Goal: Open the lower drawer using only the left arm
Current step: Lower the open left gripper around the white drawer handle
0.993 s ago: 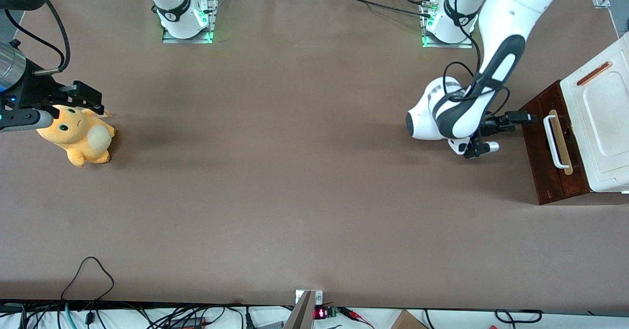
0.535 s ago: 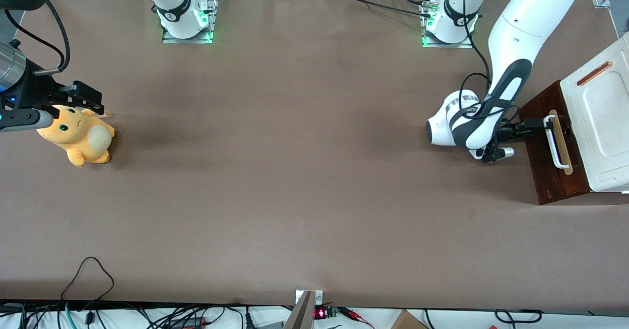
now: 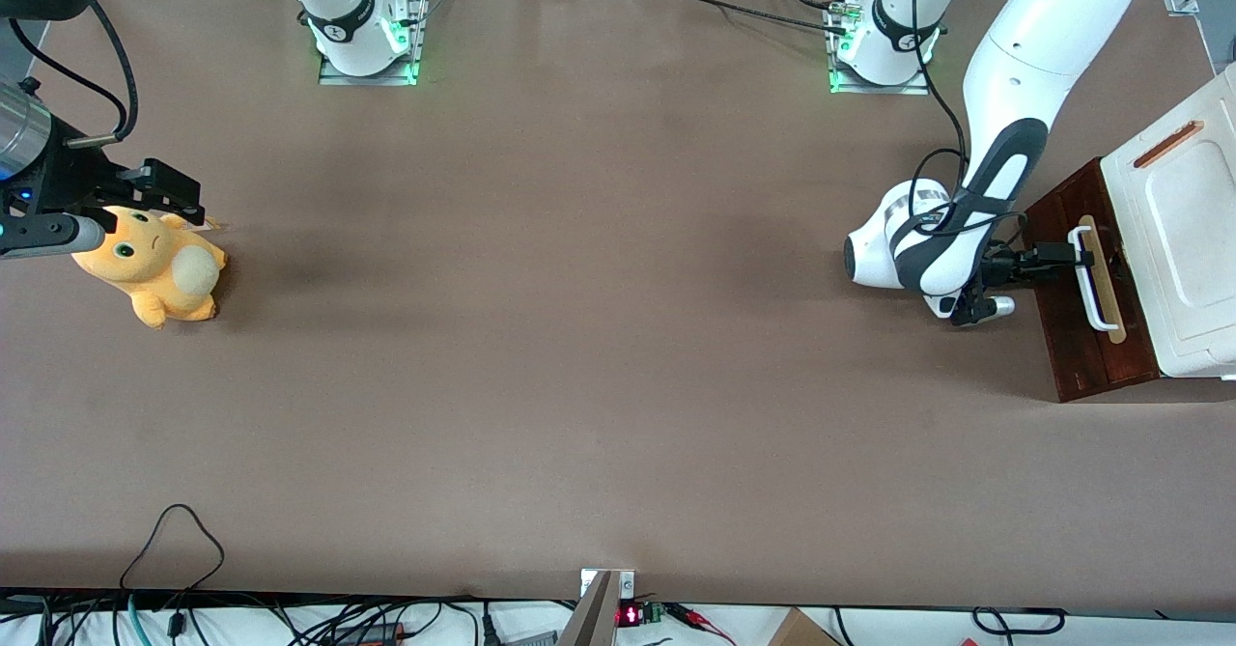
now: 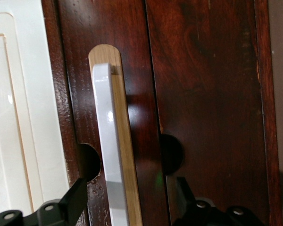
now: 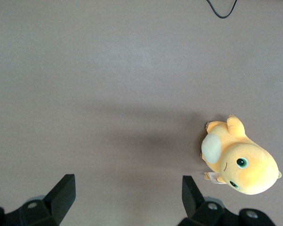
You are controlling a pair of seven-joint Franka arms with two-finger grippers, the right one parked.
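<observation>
Brown bench (image 3: 579,337) spans the scene. White cabinet (image 3: 1183,240) sits at the working arm's end. Left arm (image 3: 1004,115) reaches down toward it. Lower drawer (image 3: 1072,337), dark reddish-brown front, appears fully closed, facing the arm. White bar handle (image 4: 108,150) on its pale strip. Over the last second the claw (image 3: 1067,258) has advanced from short of the drawer front to the handle's farther end. Claw is released: one finger (image 4: 78,195) on each side of the bar, not yet pinching. Judgement: approach done; clenching and the pull remain.
</observation>
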